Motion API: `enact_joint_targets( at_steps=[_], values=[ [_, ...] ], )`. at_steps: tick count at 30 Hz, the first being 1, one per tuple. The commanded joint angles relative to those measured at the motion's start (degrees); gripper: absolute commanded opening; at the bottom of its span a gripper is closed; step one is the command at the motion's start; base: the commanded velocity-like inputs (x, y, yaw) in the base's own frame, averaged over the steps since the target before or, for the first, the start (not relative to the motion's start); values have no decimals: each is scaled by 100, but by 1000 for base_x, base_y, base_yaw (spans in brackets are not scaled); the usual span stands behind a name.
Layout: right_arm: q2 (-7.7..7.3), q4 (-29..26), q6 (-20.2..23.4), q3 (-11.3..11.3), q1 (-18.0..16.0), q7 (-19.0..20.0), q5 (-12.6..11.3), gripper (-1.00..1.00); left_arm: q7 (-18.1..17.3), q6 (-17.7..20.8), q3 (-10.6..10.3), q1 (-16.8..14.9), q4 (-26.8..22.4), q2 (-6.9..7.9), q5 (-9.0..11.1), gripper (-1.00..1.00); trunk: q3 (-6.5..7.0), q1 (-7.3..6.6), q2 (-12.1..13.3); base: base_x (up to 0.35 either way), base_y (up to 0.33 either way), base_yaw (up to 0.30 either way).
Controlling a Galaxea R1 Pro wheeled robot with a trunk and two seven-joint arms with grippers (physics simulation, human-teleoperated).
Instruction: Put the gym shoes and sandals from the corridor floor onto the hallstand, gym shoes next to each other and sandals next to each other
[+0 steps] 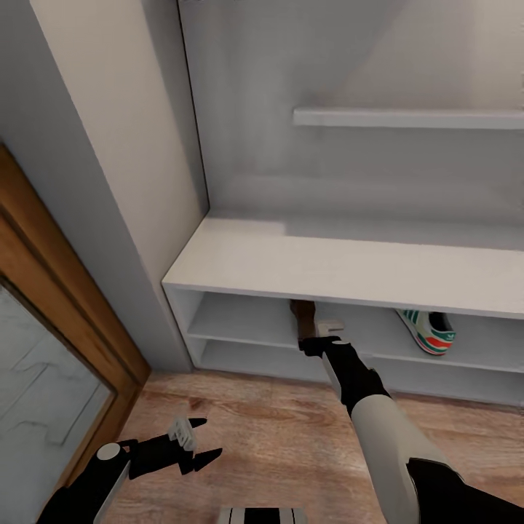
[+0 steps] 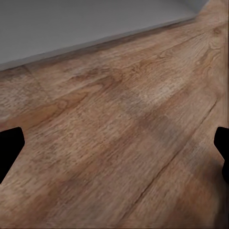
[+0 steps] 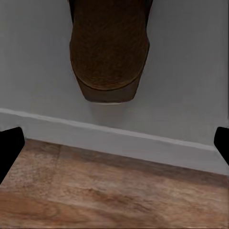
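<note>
On the rack (image 1: 342, 269), the upper open shelf carries one sandal (image 1: 303, 317) at about 12 o'clock from the right hand (image 1: 320, 342), and one gym shoe (image 1: 429, 331) well off at 3 o'clock on the same level. The right hand sits at the shelf's front edge with its fingers spread; the right wrist view shows the sandal (image 3: 109, 52) lying free on the shelf, beyond the fingertips and not pinched. That reads as a sandal just set down. The left hand (image 1: 191, 445) hovers low over the floor (image 1: 276, 429) at 7 o'clock of the rack, fingers spread and empty, bare planks (image 2: 114, 143) beneath it.

By my judgement about half is done: one shoe of each pair is shelved. The second gym shoe and second sandal remain, each to go beside its mate.
</note>
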Motion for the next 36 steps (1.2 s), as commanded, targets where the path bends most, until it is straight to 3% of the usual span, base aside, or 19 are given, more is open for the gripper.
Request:
enact_joint_targets(
  at_steps=[1, 32, 36],
  values=[
    [8, -9, 24, -30, -2, 13, 35, 100, -2, -30, -8, -2, -5, 4, -27, 100, -4, -4, -2, -317, 0, 0],
    [8, 16, 3, -14, 23, 22, 42, 100, 4, -39, 14, -14, -16, 40, -23, 100, -4, -4, -2, -332, -46, 0],
    [8, 13, -7, -21, 26, 22, 45, 100, 13, -27, 277, -38, -18, 66, -38, 100, 11, -4, -2, -232, 0, -164]
  ],
)
